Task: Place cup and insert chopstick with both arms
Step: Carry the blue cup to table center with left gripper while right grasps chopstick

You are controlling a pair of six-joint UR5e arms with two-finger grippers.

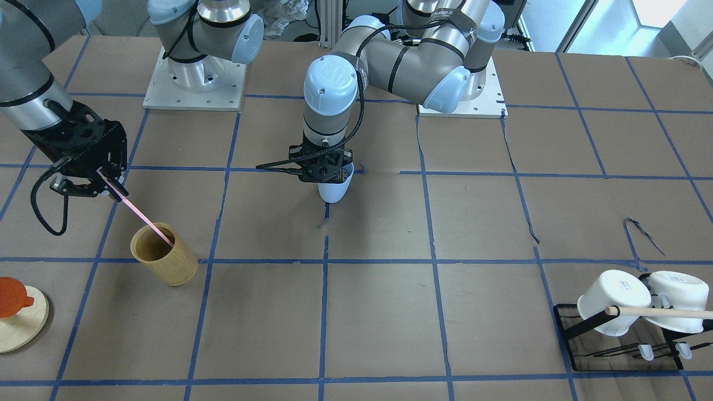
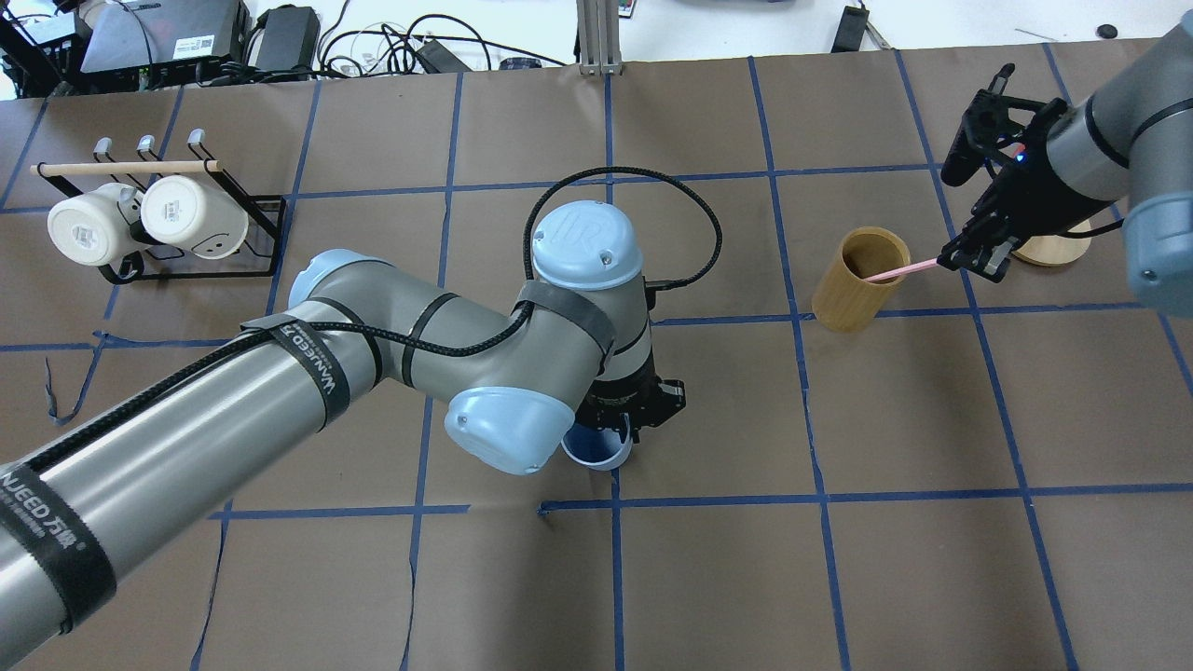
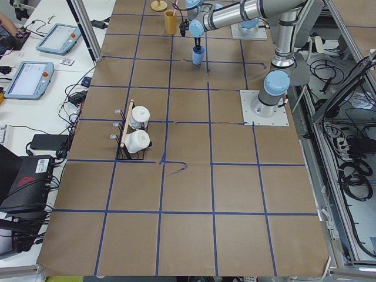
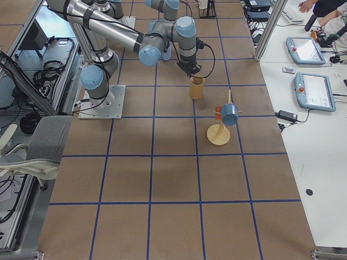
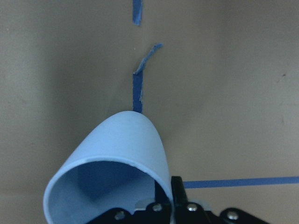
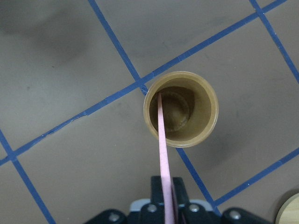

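Observation:
My left gripper [image 1: 327, 172] is shut on the rim of the light-blue cup [image 1: 335, 190] and holds it slightly tilted, low over the table's middle. The cup also shows in the overhead view [image 2: 596, 449] and the left wrist view [image 5: 117, 154]. I cannot tell whether its base touches the table. My right gripper [image 1: 103, 179] is shut on the upper end of the pale-pink chopstick [image 1: 149, 221]. The stick slants down, with its lower end inside the tan bamboo holder [image 1: 165, 254]. The right wrist view shows the chopstick [image 6: 162, 149] leaning on the holder's [image 6: 205, 116] rim.
A black rack [image 1: 579, 334] with two white mugs [image 1: 613, 301] and a beige rod [image 1: 663, 313] stands on my left side. A round wooden stand [image 1: 19, 328] with an orange piece is beyond the bamboo holder. Blue tape lines grid the brown table.

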